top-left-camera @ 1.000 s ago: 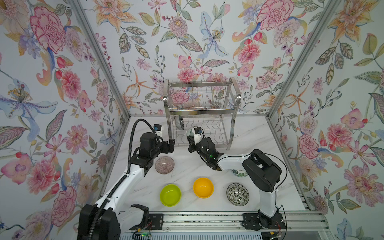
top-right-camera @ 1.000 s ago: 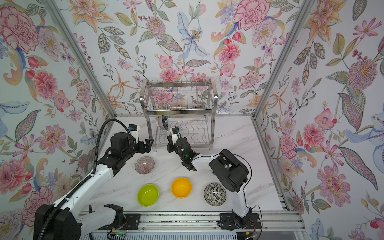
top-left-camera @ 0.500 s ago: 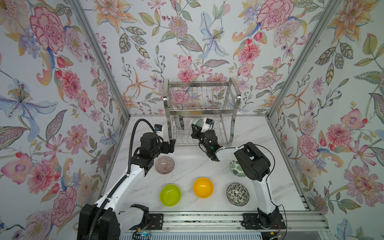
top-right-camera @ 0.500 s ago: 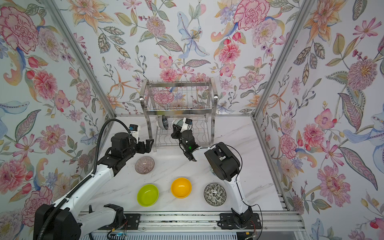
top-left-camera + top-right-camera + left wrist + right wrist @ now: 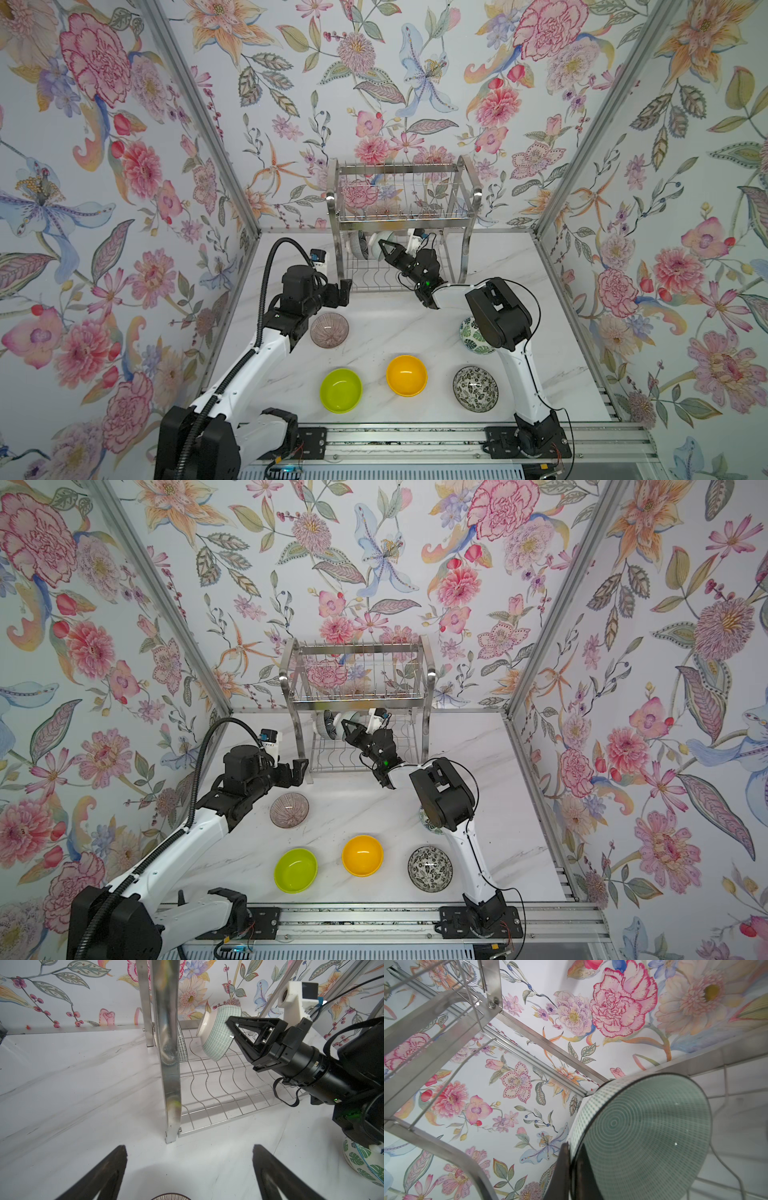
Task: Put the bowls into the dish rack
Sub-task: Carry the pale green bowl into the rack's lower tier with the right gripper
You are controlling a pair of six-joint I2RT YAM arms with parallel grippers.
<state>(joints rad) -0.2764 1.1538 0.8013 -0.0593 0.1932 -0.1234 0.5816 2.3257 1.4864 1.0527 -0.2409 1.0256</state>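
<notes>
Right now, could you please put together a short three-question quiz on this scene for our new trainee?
1. True or false: the right end effector is shut on the pale mint bowl.
2. Where is that bowl held? A: above the dish rack's upper tier. B: over its lower tier's wires. C: over bare table.
3. How many bowls sit on the table, outside the rack?

Key: 1 true. 2 B. 3 five: ribbed bowl, lime green bowl, orange-yellow bowl, floral bowl, leaf-print bowl.
</notes>
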